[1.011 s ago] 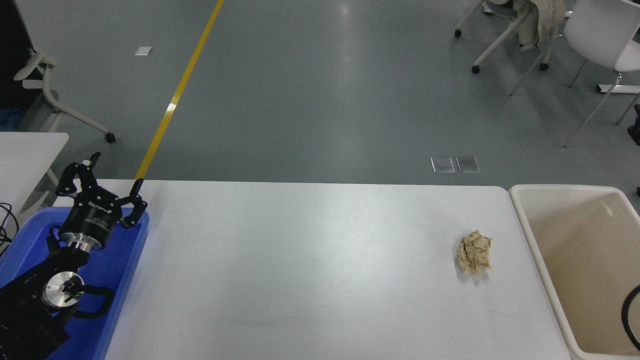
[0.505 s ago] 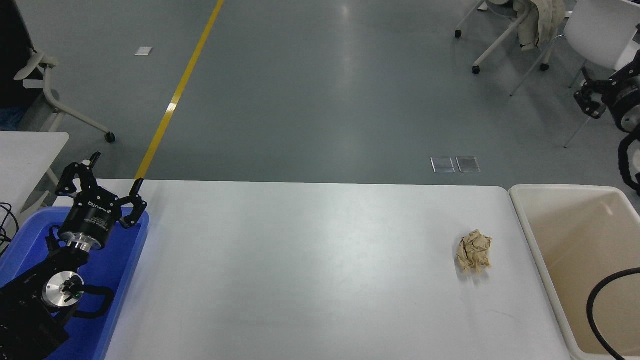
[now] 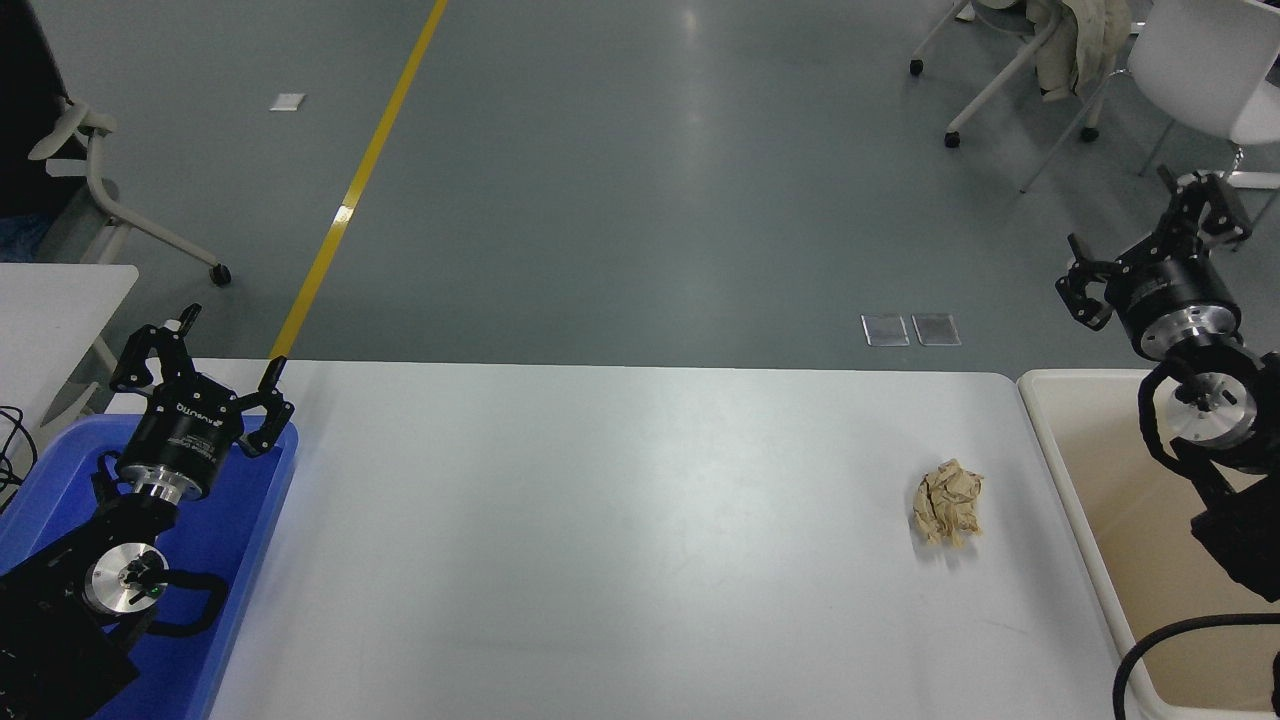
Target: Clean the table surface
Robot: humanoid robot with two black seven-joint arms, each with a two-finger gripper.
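Note:
The table surface [image 3: 620, 540] is a wide white tabletop. A crumpled tan paper ball [image 3: 948, 503] lies on it near the right end. My right gripper [image 3: 1150, 225] is open and empty, held high over the far corner of the beige bin, well behind and to the right of the paper ball. My left gripper [image 3: 205, 355] is open and empty, parked at the lower left above the blue bin.
A beige bin [image 3: 1075, 470] stands at the table's right end. A blue bin [image 3: 250, 560] stands at its left end. A smaller white table [image 3: 50, 300] is at the far left. Chairs [image 3: 1200, 70] stand on the floor at the back right.
My right arm has come into view from the right edge and moved left and nearer, over the beige bin. The left arm and the paper ball have not moved.

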